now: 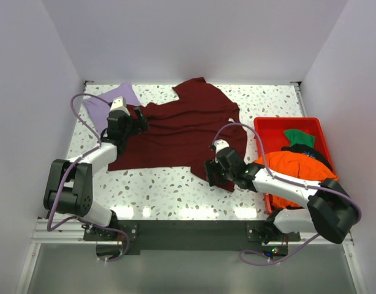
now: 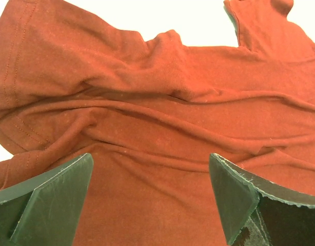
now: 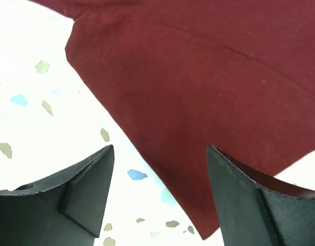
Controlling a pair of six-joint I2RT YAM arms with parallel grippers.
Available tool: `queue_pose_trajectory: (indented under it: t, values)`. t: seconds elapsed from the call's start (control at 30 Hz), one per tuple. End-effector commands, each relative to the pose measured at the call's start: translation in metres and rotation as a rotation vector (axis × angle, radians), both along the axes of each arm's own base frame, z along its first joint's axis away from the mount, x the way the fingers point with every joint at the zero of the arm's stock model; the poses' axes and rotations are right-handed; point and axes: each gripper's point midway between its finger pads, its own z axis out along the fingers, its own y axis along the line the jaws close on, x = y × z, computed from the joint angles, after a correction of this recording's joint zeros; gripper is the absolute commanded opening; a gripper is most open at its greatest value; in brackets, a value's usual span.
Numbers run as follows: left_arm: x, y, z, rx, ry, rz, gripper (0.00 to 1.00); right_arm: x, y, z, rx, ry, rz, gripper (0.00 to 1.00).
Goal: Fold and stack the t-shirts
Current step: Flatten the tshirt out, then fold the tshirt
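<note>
Item: maroon t-shirt [image 1: 176, 131], lying rumpled on the table [image 1: 157, 193]. I see the left gripper [image 1: 138, 120] spread wide over its left edge. The right gripper [image 1: 210, 174] is likewise spread at its near-right corner, holding nothing.

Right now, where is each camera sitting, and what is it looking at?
Top: above and behind the robot, looking down on the table, maroon t-shirt and red bin; left arm and right arm show.
Left wrist: on the left arm, facing the wrinkled shirt; open left gripper shows.
Right wrist: on the right arm, facing the shirt's edge and table; open right gripper shows.
All three share the maroon t-shirt.
</note>
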Motion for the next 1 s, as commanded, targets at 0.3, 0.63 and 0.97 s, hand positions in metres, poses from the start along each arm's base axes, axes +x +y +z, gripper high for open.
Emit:
queue_pose_trajectory:
  t: [0.3, 0.63, 0.97]
  values:
    - [0.008, -0.003, 0.018, -0.033, -0.069, -0.013, 1.0, -0.001, 0.021, -0.012, -0.002, 0.019, 0.076, 0.71]
    - [0.008, -0.003, 0.018, -0.034, -0.069, -0.016, 1.0, 0.005, 0.023, -0.019, -0.069, 0.061, 0.066, 0.28]
    - [0.01, -0.004, 0.021, -0.037, -0.078, -0.021, 1.0, 0.04, 0.023, 0.04, -0.105, -0.047, 0.012, 0.14]
